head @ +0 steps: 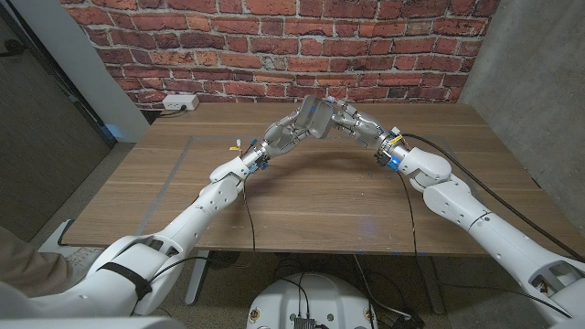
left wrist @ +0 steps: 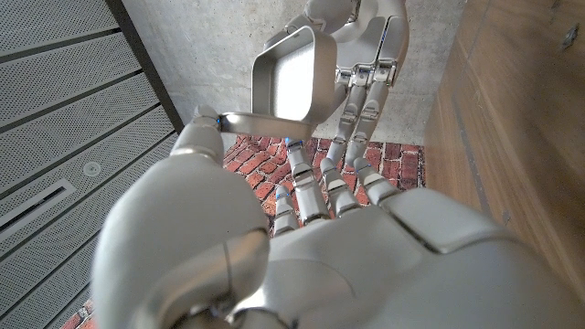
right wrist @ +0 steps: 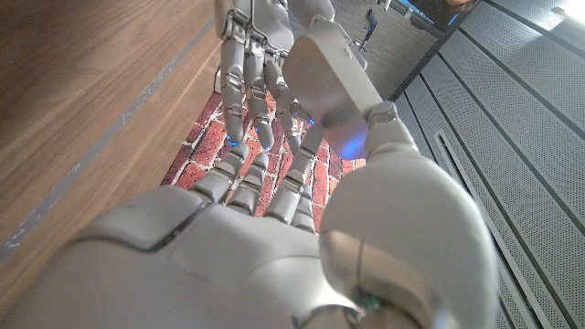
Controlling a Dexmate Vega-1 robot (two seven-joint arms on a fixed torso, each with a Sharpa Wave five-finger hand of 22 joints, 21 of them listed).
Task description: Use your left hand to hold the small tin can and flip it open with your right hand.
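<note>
A: Where is the small tin can point(head: 314, 116)?

B: Up in the air above the far middle of the wooden surface point(head: 302, 201), between the two hands. The left hand point(head: 285, 135) reaches up to it from one side and the right hand point(head: 352, 122) meets it from the other.

A: How do the left fingers point(left wrist: 302, 187) stand?

B: In the left wrist view the thumb tip presses on one thin metal edge of the tin, and the other fingers lie close together, reaching up beside it. So the left hand pinches the tin. That view shows a shallow, rounded-square metal tray with its inside facing the camera, tilted, not level.

A: And the right fingers point(right wrist: 245, 87)?

B: In the right wrist view the right thumb rests against a flat metal face of the tin point(right wrist: 331, 75), and the other fingers run up side by side behind it, interleaving with the left hand's fingers. It holds the tin too, thumb on one side, fingers on the other.

A: Is the tin open?

B: The left wrist view shows a hollow half point(left wrist: 294, 75) seen from within, above a thin metal edge at the thumb. Whether that is lid or base I cannot tell.

A: Anything else around?

B: A brick wall point(head: 274, 46) stands behind the surface, with a white socket strip point(head: 180, 102) at the far left edge.
</note>
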